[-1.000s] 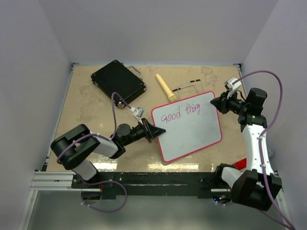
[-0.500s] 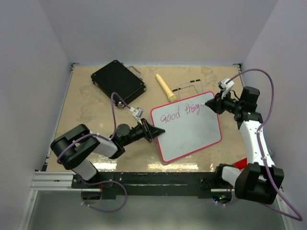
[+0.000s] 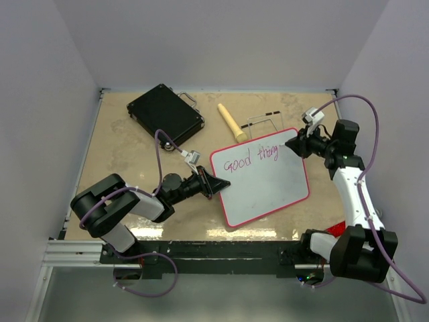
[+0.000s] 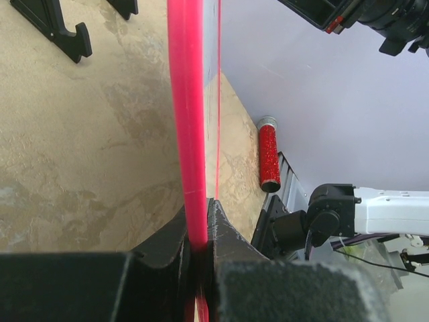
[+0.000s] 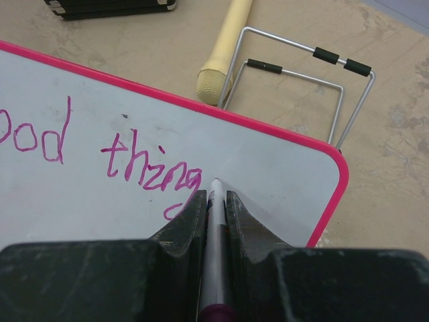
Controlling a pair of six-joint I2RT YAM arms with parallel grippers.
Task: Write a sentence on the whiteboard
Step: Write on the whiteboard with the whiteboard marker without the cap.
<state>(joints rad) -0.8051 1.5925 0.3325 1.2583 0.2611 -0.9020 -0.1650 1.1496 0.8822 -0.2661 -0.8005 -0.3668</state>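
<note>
- Top view: the whiteboard (image 3: 268, 191) lies at a slant on the tan surface (image 3: 120, 151), reaching from one set of fingers to the other
- The left fingers (image 3: 226, 183) are pressed together on the middle of its left edge, and the right fingers (image 3: 289, 143) are holding a marker to its face near the far right corner
- The sentence (image 3: 251, 159) reads "Good thing" in pink-purple, a single line ending at the tips of the right fingers
- A black hard case (image 3: 165, 111) sits well beyond the left fingers; a cream cylinder (image 3: 230, 123) and a wire stand (image 3: 265, 124) lie just past the board's far edge, nearer the right fingers
- Left wrist view: the two fingers pinch the red-pink rim (image 4: 188, 134), seen edge-on and running straight away from them
- Left of the rim, far ahead of the fingers, are two black hooked pieces (image 4: 64, 32), perhaps the board's feet, though they are cut off by the frame
- Right of the fingers and beyond the board, a red glitter tube (image 4: 269, 157) lies on the surface
- Right wrist view: the fingers pinch a marker (image 5: 216, 235), its tip down on the white face just after the "g" of "thing"
- The written words lie to the left of the fingers, and the board's rounded corner is to their right
- The cylinder and the stand lie ahead of the fingers past the rim, with the case farther ahead to the left
</note>
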